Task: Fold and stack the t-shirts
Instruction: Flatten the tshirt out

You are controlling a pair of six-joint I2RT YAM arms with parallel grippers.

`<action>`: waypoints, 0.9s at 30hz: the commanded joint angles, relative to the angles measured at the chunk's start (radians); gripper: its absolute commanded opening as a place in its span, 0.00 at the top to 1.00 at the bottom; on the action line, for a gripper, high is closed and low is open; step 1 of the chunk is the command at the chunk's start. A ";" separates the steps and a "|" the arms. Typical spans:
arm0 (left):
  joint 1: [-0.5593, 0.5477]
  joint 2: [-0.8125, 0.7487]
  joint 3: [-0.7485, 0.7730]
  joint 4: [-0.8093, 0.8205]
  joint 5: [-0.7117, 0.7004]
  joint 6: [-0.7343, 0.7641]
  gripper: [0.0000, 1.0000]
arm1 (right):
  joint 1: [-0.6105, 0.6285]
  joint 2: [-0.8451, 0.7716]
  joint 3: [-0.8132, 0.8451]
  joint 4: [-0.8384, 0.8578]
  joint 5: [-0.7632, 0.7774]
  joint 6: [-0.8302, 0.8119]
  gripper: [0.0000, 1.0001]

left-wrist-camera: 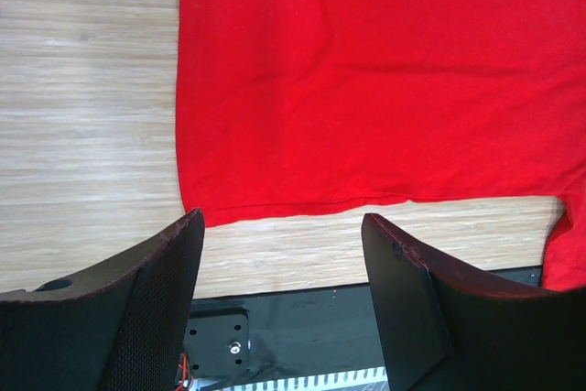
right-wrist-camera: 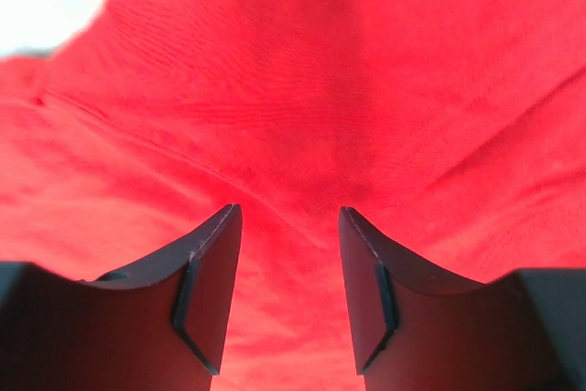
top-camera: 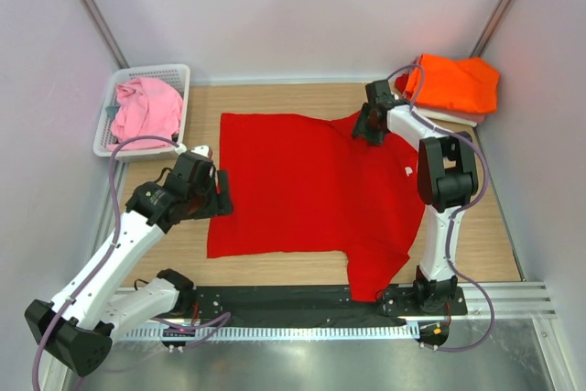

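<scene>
Bright red cotton t-shirt (top-camera: 311, 190) spread flat mid wooden worktop (top-camera: 275, 267), hem toward left edge, one sleeve toward near edge: laid out for folding.

Left gripper (left-wrist-camera: 282, 217) raised above hem's near corner, jaws spread wide, nothing held; likely poised to take hem.

Right gripper (right-wrist-camera: 288, 210) on far sleeve area, jaws apart, straddling cloth ridge; no pinch visible.

White plastic mesh basket (top-camera: 179, 70), far left corner: crumpled pink t-shirt (top-camera: 146, 107), awaiting its turn.

Far right corner: folded orange t-shirt (top-camera: 453, 84) atop white t-shirt (top-camera: 458, 118), stack begun.
</scene>
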 commanded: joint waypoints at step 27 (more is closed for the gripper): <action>-0.001 -0.030 -0.005 0.036 -0.015 0.002 0.30 | 0.041 0.000 0.045 -0.023 0.084 0.003 0.47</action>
